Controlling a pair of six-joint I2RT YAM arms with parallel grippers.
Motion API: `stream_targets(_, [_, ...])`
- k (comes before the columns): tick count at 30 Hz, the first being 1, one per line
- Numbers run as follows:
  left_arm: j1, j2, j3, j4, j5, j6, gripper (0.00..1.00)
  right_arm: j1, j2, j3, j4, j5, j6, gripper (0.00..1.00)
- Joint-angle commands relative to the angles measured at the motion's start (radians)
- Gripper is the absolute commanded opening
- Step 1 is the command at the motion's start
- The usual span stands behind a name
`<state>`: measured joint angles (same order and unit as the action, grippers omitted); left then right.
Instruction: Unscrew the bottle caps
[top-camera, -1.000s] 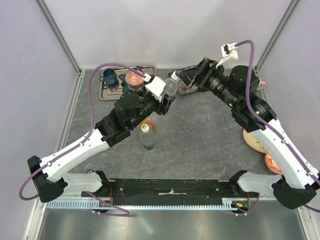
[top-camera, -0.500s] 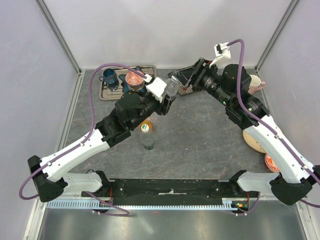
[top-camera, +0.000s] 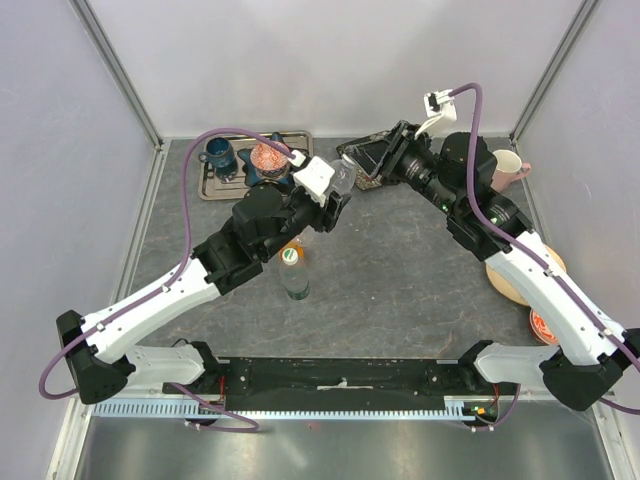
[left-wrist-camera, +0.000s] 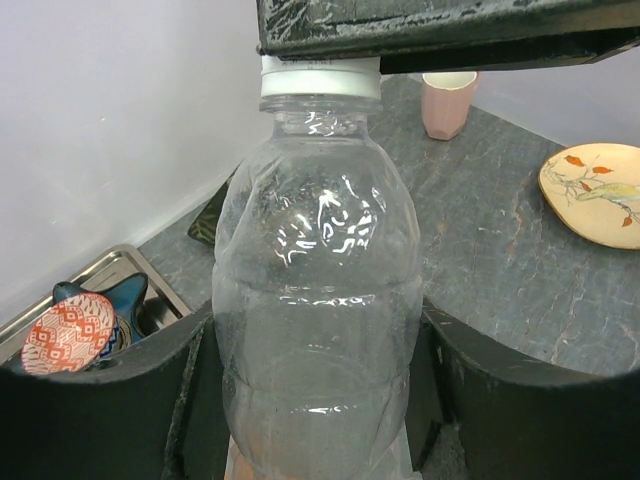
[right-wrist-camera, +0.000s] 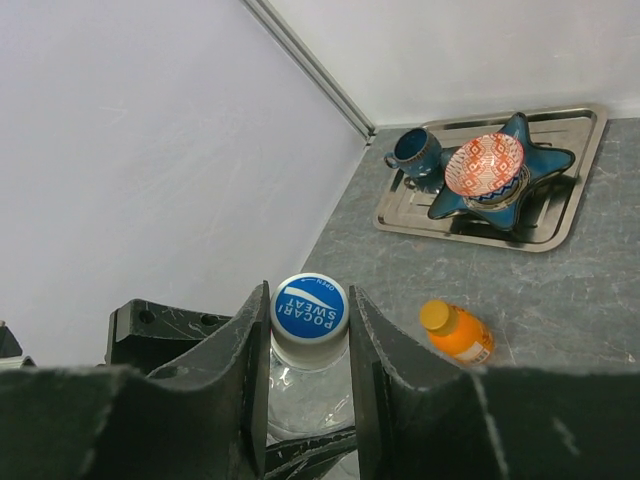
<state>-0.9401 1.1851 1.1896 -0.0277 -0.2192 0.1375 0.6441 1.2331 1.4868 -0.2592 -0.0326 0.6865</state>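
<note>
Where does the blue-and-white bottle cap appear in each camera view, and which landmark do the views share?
Left wrist: blue-and-white cap at top centre, on the clear bottle.
Right wrist: lower centre, inside the right gripper.
Top external: upper middle, at that gripper; too small to tell apart.
Shared landmark: the orange patterned bowl.

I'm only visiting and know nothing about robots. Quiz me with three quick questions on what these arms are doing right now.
1. True or false: the left arm's fingers grip the clear bottle by its body.
2. What do the right arm's fingers pinch? A) the blue-and-white cap B) a mug C) a plate
3. What colour is the small bottle on the table?

Key: 1 true; 2 A; 3 orange.
</note>
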Motion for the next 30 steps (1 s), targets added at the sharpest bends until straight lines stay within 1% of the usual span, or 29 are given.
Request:
stream_targets(1, [-0.009,-0.030,0.001,0.077,0.036,0.021,0.39,0.002,-0.011,-0.034,0.002,-0.052,-0.051,0.00])
stream_targets(4, [-0.006,-0.056,0.001,0.066,0.095,0.005,0.39,0.002,-0.020,-0.043,0.002,-0.085,-0.077,0.00])
stream_targets(7, [0.012,-0.071,0.036,0.034,0.214,-0.035,0.39,0.000,-0.041,-0.048,0.000,-0.134,-0.110,0.00])
stream_targets(8, [0.024,-0.077,0.048,-0.012,0.339,-0.048,0.39,0.002,-0.046,-0.048,0.001,-0.154,-0.134,0.00])
stream_targets(10, [0.078,-0.082,0.082,-0.035,0.481,-0.111,0.38,0.000,-0.061,-0.043,0.000,-0.223,-0.154,0.00])
stream_targets(11, [0.101,-0.087,0.091,-0.040,0.621,-0.128,0.38,-0.001,-0.076,-0.043,0.001,-0.243,-0.174,0.00])
stream_targets(12, [0.147,-0.088,0.096,-0.037,0.691,-0.189,0.38,-0.001,-0.086,-0.046,0.003,-0.257,-0.185,0.00])
stream_targets(13, [0.168,-0.091,0.102,-0.029,0.760,-0.212,0.38,-0.001,-0.096,-0.049,0.006,-0.279,-0.192,0.00])
stream_targets(14, [0.188,-0.094,0.105,-0.009,0.876,-0.254,0.38,0.000,-0.118,-0.054,0.006,-0.286,-0.202,0.00])
stream_targets(16, [0.240,-0.093,0.108,0.005,0.976,-0.288,0.35,-0.003,-0.133,-0.059,0.008,-0.300,-0.222,0.00])
stream_targets(17, [0.256,-0.091,0.108,0.017,1.071,-0.324,0.35,-0.001,-0.138,-0.056,0.009,-0.332,-0.228,0.00])
stream_targets(19, [0.299,-0.078,0.107,0.075,1.161,-0.375,0.35,-0.003,-0.141,-0.054,0.011,-0.375,-0.239,0.00])
stream_targets(20, [0.313,-0.068,0.108,0.100,1.263,-0.439,0.35,-0.003,-0.139,-0.053,0.014,-0.415,-0.243,0.00])
stream_targets(22, [0.333,-0.036,0.111,0.181,1.349,-0.502,0.35,-0.003,-0.139,-0.054,0.026,-0.455,-0.271,0.00])
stream_targets(23, [0.336,-0.024,0.111,0.211,1.420,-0.569,0.35,-0.004,-0.135,-0.054,0.031,-0.492,-0.286,0.00])
stream_targets(24, [0.336,-0.007,0.102,0.303,1.455,-0.607,0.34,-0.004,-0.133,-0.057,0.037,-0.557,-0.306,0.00])
stream_targets(25, [0.336,0.004,0.096,0.349,1.483,-0.648,0.34,-0.003,-0.133,-0.063,0.053,-0.587,-0.346,0.00])
stream_targets(26, [0.336,0.010,0.090,0.406,1.523,-0.733,0.34,-0.003,-0.133,-0.080,0.066,-0.622,-0.363,0.00])
stream_targets(27, [0.336,0.018,0.079,0.455,1.538,-0.774,0.34,-0.003,-0.133,-0.088,0.087,-0.695,-0.376,0.00])
stream_targets(28, [0.336,0.033,0.076,0.533,1.549,-0.808,0.34,-0.003,-0.133,-0.098,0.101,-0.726,-0.389,0.00])
stream_targets(29, [0.336,0.039,0.074,0.561,1.566,-0.861,0.34,-0.004,-0.132,-0.103,0.115,-0.757,-0.390,0.00])
stream_targets(30, [0.336,0.045,0.073,0.584,1.574,-0.883,0.34,-0.003,-0.130,-0.109,0.150,-0.830,-0.389,0.00])
